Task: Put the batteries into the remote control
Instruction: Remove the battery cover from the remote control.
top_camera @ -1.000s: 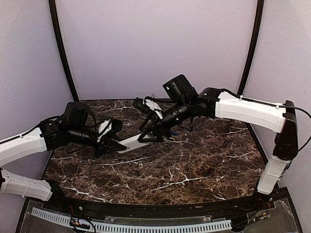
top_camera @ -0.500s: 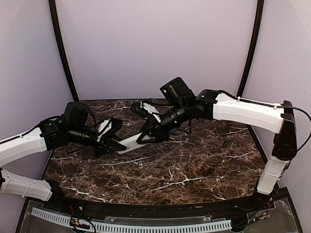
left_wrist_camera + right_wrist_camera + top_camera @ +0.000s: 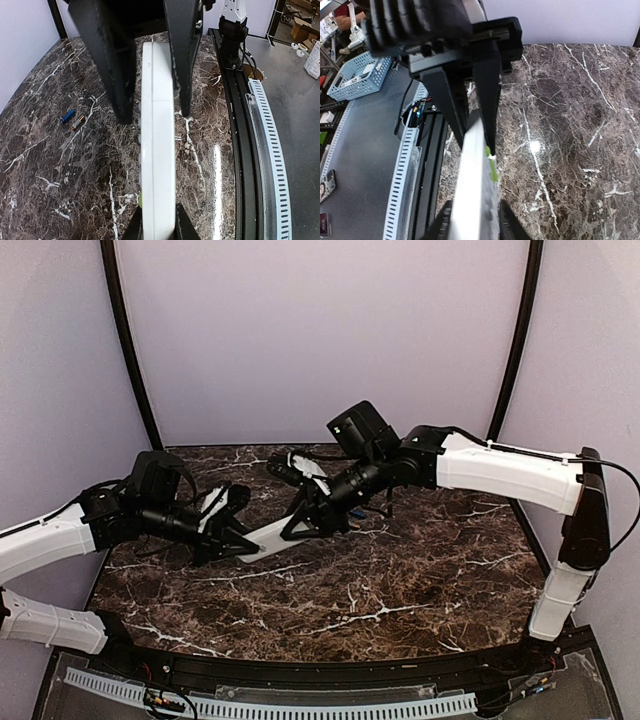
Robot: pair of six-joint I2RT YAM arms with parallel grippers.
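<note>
Left gripper [image 3: 232, 530] clamps the remote [image 3: 157, 150] on edge, steadying it.
Right gripper [image 3: 305, 523] straddles its far end, jaws narrow; whether it grips firmly I cannot tell. Batteries [image 3: 68, 116] lie close together on the table [image 3: 400, 580], not yet loaded.

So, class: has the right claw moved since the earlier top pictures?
Yes: the right claw has shifted slightly toward the front of the table.
</note>
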